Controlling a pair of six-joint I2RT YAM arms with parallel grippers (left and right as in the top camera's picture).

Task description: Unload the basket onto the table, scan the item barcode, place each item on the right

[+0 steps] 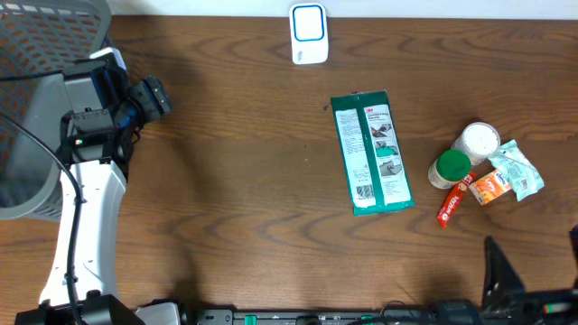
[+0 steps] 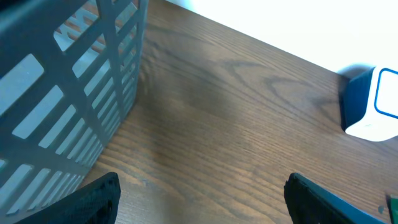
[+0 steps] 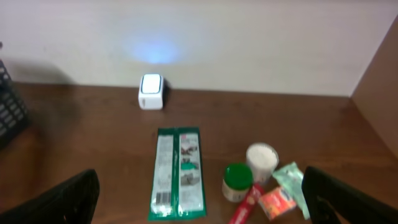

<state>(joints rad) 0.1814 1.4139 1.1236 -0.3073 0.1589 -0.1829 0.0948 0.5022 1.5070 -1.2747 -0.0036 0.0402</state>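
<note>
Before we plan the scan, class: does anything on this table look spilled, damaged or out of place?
Nothing looks spilled or damaged. The green 3M package lies flat, slightly askew. Only the right-hand cluster is untidy: green-lidded jar, white-lidded jar, red tube and packets crowd together.

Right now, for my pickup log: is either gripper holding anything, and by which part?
Nothing is held: left gripper and right gripper are open and empty; the green packet lies on the table.
</note>
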